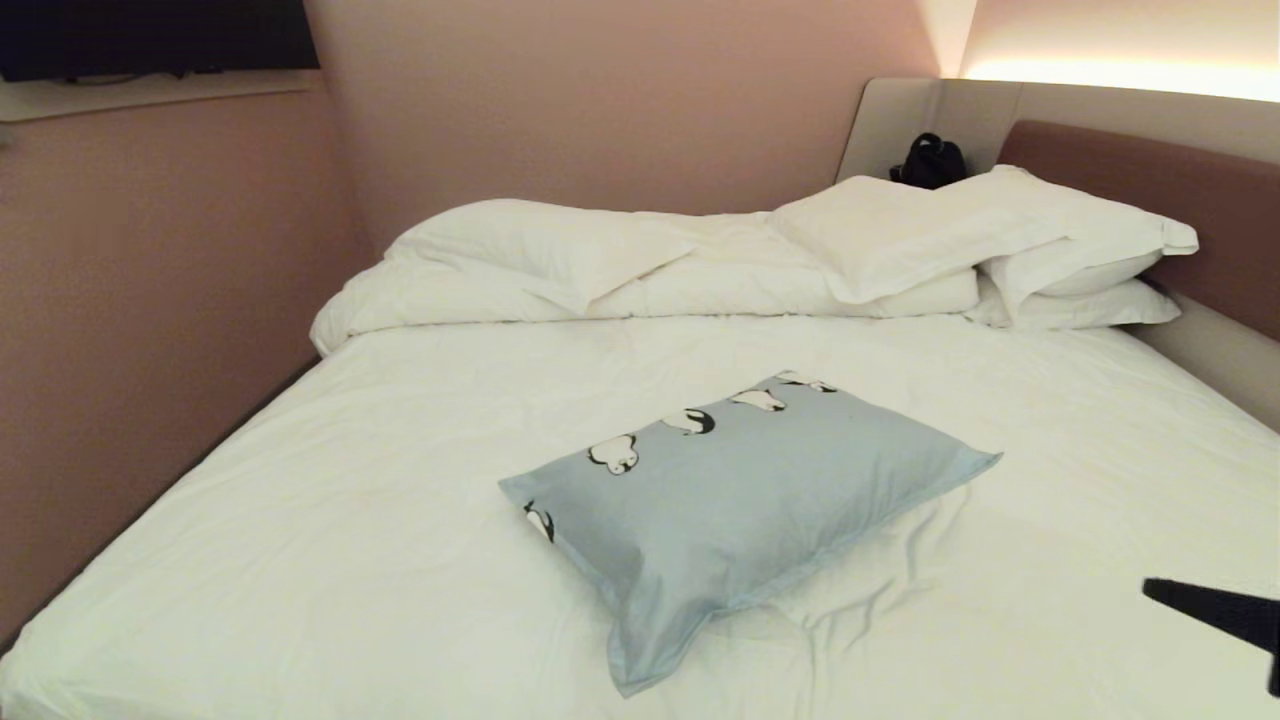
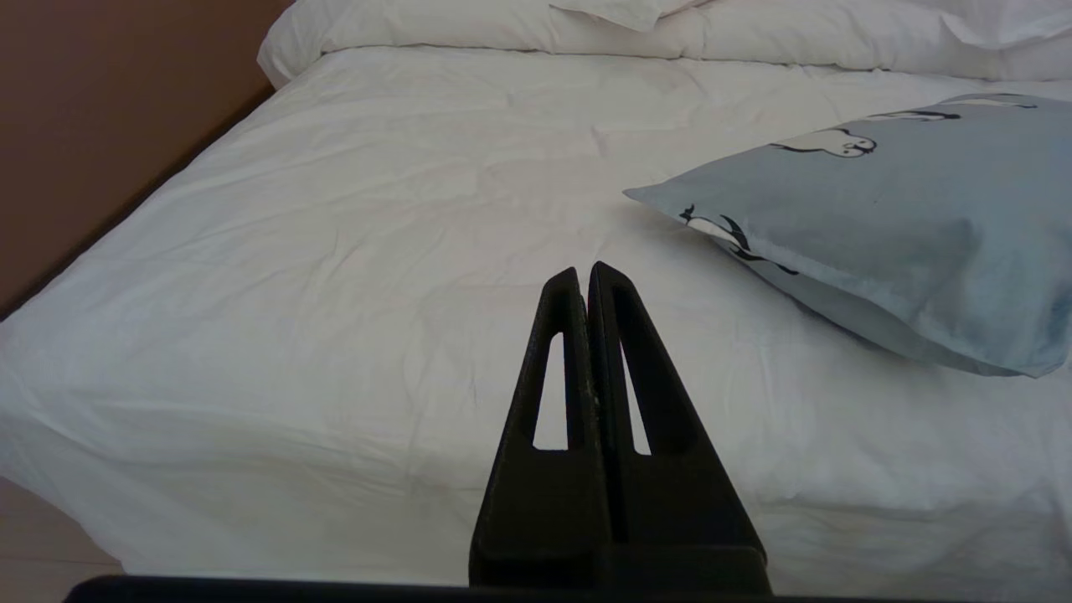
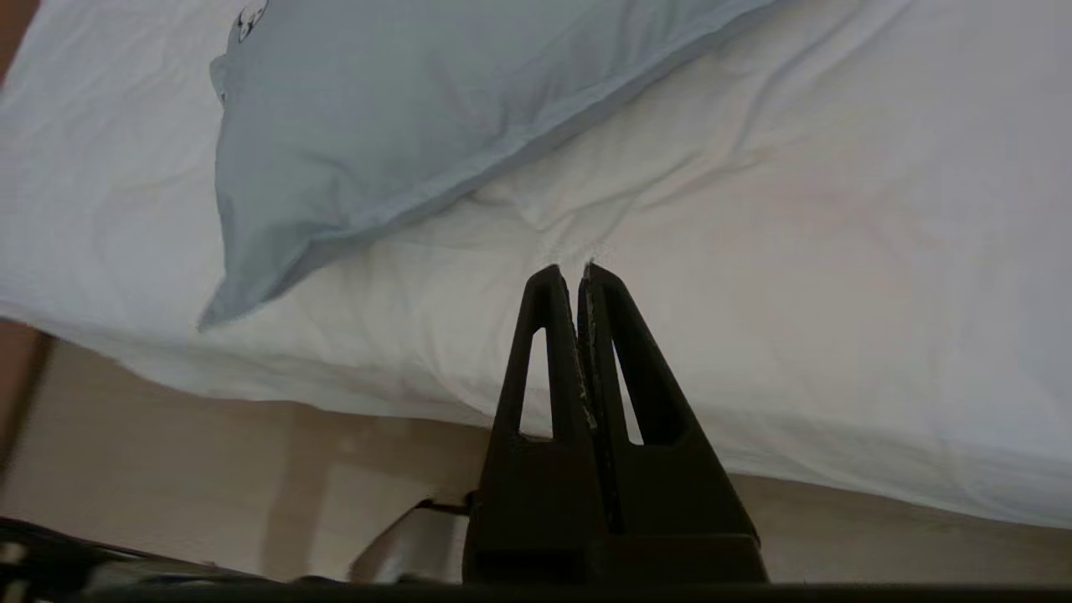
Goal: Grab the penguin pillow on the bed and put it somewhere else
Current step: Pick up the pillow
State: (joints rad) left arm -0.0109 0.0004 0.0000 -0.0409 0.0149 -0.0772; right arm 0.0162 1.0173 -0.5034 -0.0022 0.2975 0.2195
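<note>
The penguin pillow lies flat on the bed, near the front edge, its row of penguins along the far side. It also shows in the left wrist view and the right wrist view. My right gripper pokes in at the lower right of the head view, over the sheet and well to the right of the pillow. In its own view the right gripper is shut and empty, above the bed's front edge. My left gripper is shut and empty, short of the bed's front edge, left of the pillow.
A white duvet and stacked white pillows lie along the back against the brown headboard. A black bag sits in the far corner. A wall runs along the bed's left side. Beige floor shows below the bed edge.
</note>
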